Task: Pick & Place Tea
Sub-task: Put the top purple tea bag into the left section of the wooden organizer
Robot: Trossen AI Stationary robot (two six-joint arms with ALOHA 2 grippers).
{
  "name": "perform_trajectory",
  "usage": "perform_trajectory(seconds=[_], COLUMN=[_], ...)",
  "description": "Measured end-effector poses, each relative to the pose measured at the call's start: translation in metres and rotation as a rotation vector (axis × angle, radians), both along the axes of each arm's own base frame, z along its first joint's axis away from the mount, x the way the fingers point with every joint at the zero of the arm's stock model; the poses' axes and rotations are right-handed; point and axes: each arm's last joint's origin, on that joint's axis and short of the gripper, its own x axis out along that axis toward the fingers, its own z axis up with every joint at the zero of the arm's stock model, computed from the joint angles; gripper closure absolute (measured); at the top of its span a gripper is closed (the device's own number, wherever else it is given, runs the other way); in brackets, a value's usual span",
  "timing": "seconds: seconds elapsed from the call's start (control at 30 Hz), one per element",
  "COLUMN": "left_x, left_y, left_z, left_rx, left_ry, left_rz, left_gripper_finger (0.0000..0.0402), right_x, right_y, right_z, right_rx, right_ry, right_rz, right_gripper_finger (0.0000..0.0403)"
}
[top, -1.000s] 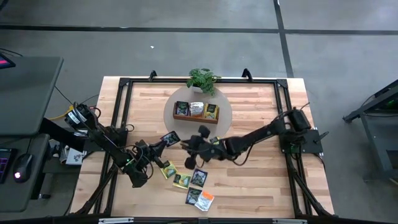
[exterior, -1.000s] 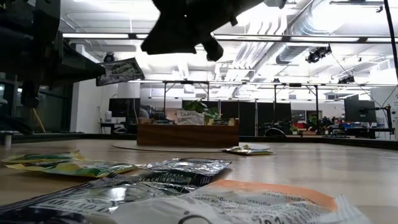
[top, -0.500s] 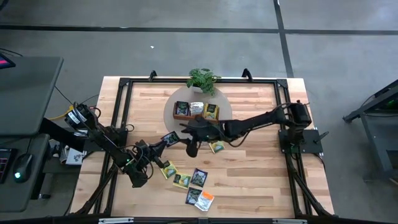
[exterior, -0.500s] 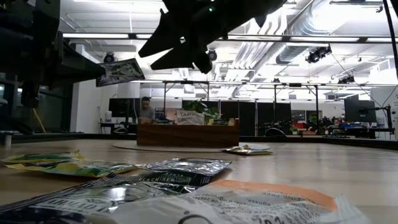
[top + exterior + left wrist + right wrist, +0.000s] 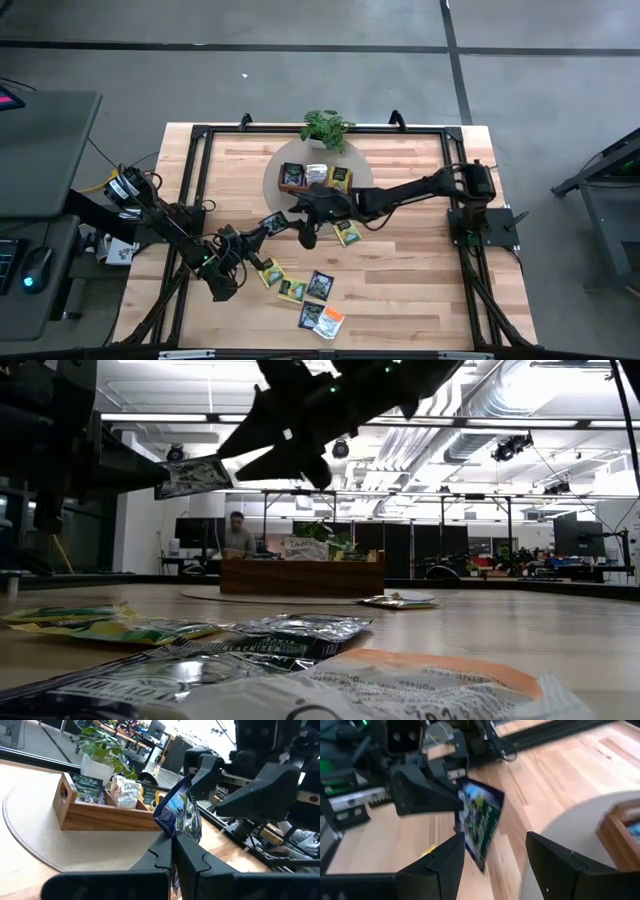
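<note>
My left gripper (image 5: 262, 231) is shut on a dark blue tea sachet (image 5: 273, 221), held in the air left of the table's middle. My right gripper (image 5: 299, 224) is open just to the right of that sachet (image 5: 480, 822), its fingers pointing at it; I see no touch. A brown wooden tray (image 5: 315, 188) with sachets in its compartments sits on a round beige mat (image 5: 358, 170). A yellow-green sachet (image 5: 347, 235) lies flat at the mat's near edge. Several more sachets (image 5: 305, 290) lie flat near the front. My left gripper pinches one edge of the dark blue sachet (image 5: 175, 837) between its two shut fingers (image 5: 192, 857). The fingers come from the table's left side. The sachet sticks out beyond the fingertips toward my right gripper, lifted clear of the table (image 5: 195, 475).
A small green potted plant (image 5: 325, 128) stands behind the tray at the far edge. A black frame (image 5: 200, 135) runs around the tabletop. Bare wood lies to the right of the mat and the loose sachets (image 5: 300, 630). A person (image 5: 236, 535) is in the room beyond the table.
My right gripper has gone toward the table's far side, up to the sachet in my left gripper, and it has opened. The yellow-green sachet by the mat has stayed where it lay.
</note>
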Motion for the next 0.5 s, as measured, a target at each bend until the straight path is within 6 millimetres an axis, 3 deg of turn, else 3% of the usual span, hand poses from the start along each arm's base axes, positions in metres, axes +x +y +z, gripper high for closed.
perform_trajectory(seconds=[0.3,0.5], left_x=[-0.0001,0.0], left_y=[0.0001,0.0], left_z=[-0.0002,-0.0002], left_rx=[0.003,0.001], left_ry=[0.006,0.007], left_rz=[-0.003,-0.005], left_gripper_finger=[0.0401,0.0401], right_x=[0.0045,0.0058], right_y=[-0.0013,-0.0022], right_z=[-0.0057,-0.0093], right_rx=[-0.007,0.021], right_ry=[-0.024,-0.019], right_rz=[-0.023,-0.018], right_gripper_finger=[0.0198,0.0219])
